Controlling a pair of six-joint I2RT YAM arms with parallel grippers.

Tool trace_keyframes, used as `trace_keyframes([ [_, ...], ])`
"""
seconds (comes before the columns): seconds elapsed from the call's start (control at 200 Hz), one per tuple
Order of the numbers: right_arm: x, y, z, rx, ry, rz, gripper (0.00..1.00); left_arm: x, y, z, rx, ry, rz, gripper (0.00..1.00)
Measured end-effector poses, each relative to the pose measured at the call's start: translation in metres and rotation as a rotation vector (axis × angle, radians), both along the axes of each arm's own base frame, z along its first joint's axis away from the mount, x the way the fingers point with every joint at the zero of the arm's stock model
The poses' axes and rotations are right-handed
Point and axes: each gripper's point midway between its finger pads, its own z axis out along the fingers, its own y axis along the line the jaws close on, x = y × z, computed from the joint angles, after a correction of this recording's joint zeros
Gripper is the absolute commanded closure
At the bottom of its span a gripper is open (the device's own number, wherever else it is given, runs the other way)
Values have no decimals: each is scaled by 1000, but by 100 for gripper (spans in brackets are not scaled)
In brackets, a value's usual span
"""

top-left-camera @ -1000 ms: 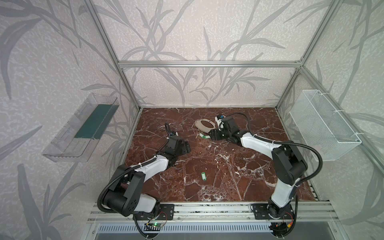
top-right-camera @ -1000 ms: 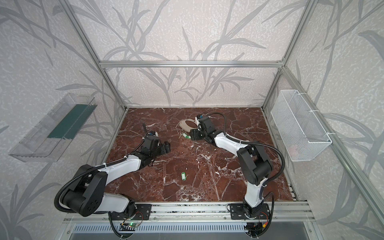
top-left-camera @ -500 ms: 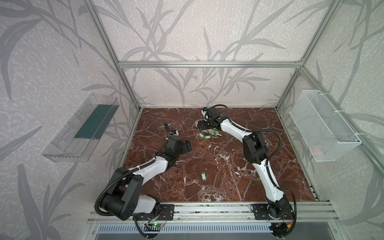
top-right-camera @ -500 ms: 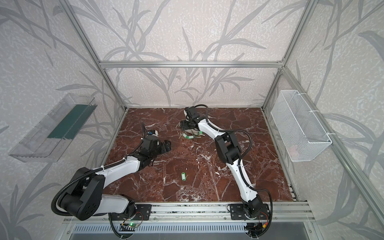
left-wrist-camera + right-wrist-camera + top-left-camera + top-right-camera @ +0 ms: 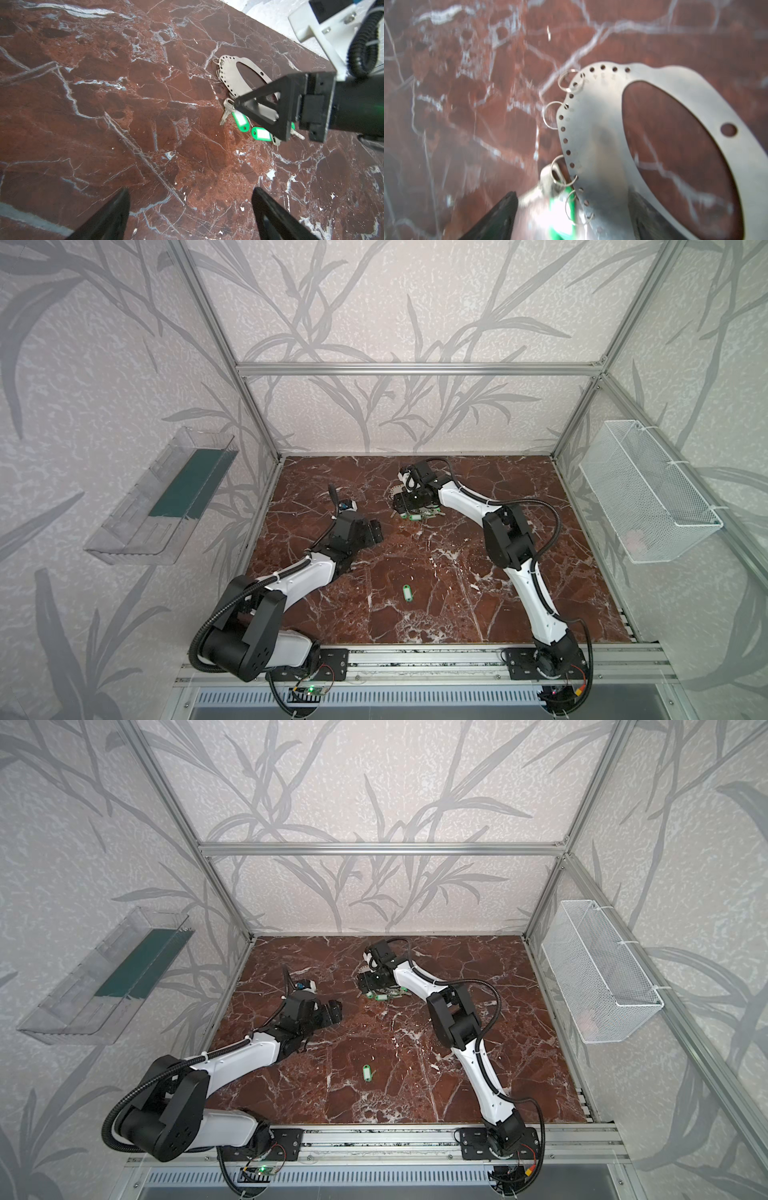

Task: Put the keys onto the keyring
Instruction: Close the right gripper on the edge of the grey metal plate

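- Right gripper (image 5: 572, 209), jaws spread and gripping nothing, straddles the keyring (image 5: 602, 128) rim and the keys (image 5: 240, 121) ringed to it.
- Loose green key tag (image 5: 407, 593) lies near the table's front, its long axis pointing at that gripper; the open left gripper (image 5: 190, 190) is nearer.

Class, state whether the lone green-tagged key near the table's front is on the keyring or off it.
Off. The key lies alone on the marble table, far from the keyring at the back, joined to nothing.
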Motion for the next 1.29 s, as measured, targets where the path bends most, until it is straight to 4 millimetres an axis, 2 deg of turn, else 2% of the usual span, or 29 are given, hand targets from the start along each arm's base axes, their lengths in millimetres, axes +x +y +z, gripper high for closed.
trace_keyframes([
  [0.17,-49,-28,-1,-26,37,19,14,0,0,0,0,0,0,8],
  [0.37,-92,-69,-5,-105,62,4,13,0,0,1,-1,-2,0,9],
  [0.55,-112,-114,-8,-164,75,-57,11,0,0,1,-1,-2,0,9],
  [0.67,-116,-128,-6,-185,74,-60,11,0,0,1,-1,-2,-1,9],
  [0.745,-123,-125,-6,-218,64,-33,12,0,-1,1,-1,-2,-3,9],
  [0.855,-136,-106,0,-293,31,43,14,-1,-3,1,-1,-2,-8,9],
  [0.985,-136,-81,18,-359,-62,96,19,-1,-3,1,-2,-2,-10,9],
  [1.075,-133,-66,25,-404,-115,122,26,-1,-4,1,-3,-2,-12,9],
  [1.17,-127,-57,22,-457,-133,130,38,-2,-5,2,-2,-4,-18,9],
  [1.295,-118,-55,10,-517,-117,130,39,-2,-5,5,0,-13,-24,9],
])
